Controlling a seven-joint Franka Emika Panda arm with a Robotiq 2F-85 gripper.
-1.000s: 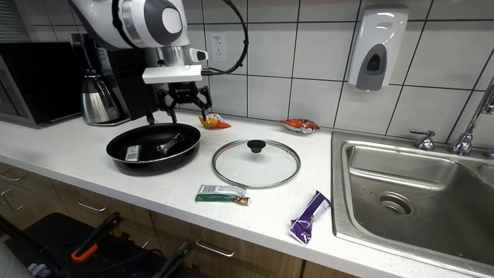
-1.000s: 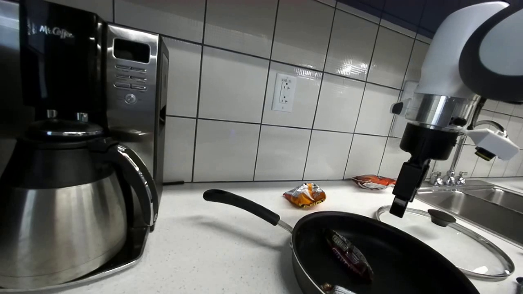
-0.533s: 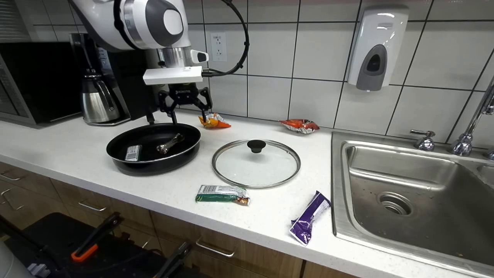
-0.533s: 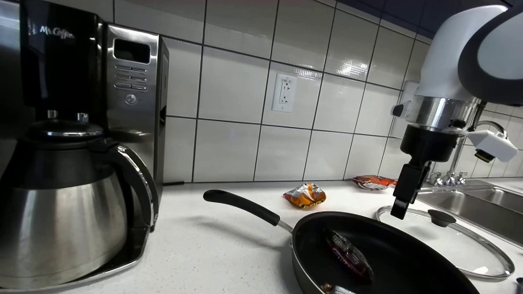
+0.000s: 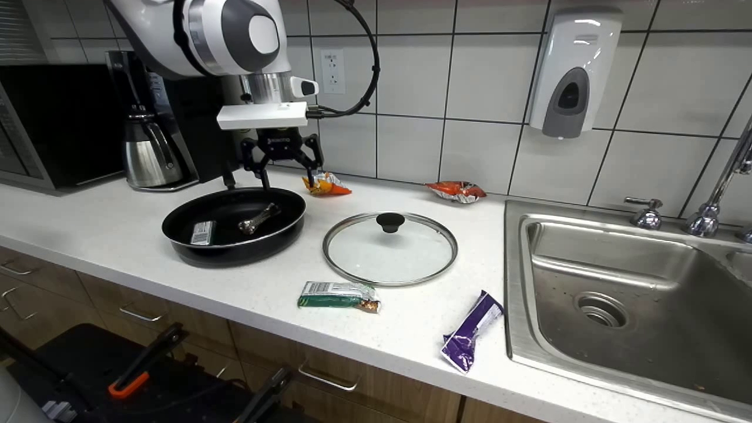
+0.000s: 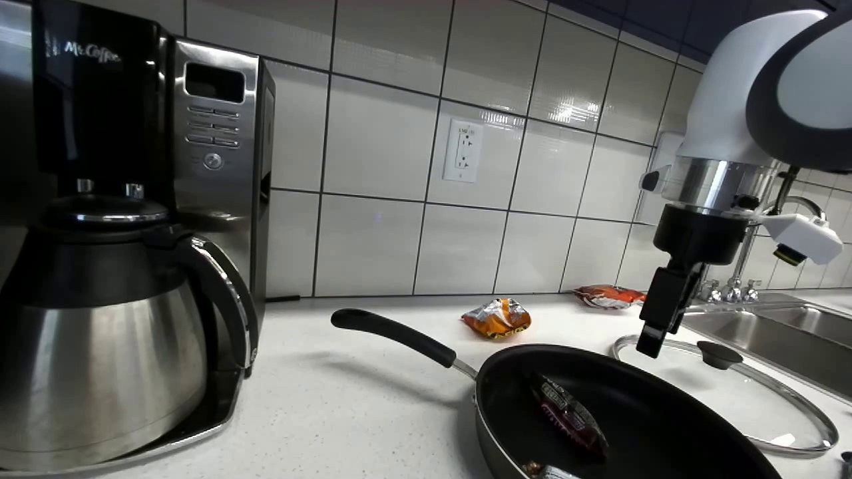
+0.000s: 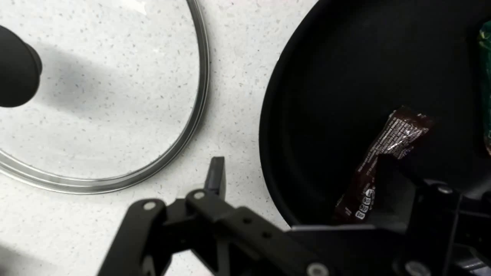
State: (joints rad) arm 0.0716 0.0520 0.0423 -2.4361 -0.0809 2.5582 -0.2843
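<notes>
The hand (image 7: 302, 161) is hovering empty, jaws apart, a maroon packet (image 7: 387, 142) lying aslant in the pan (image 7: 337, 84) below one jaw.

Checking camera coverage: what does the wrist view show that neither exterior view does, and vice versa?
Wrist view only: the green side of a plastic-wrapped packet inside the round black frying pan.

Both exterior views only: stainless-steel sink, crumpled orange foil bag, black-and-steel coffee maker, white tiled wall.

Shared: that pan, the brown plastic wrapper in it, round glass lid, open black gripper.
</notes>
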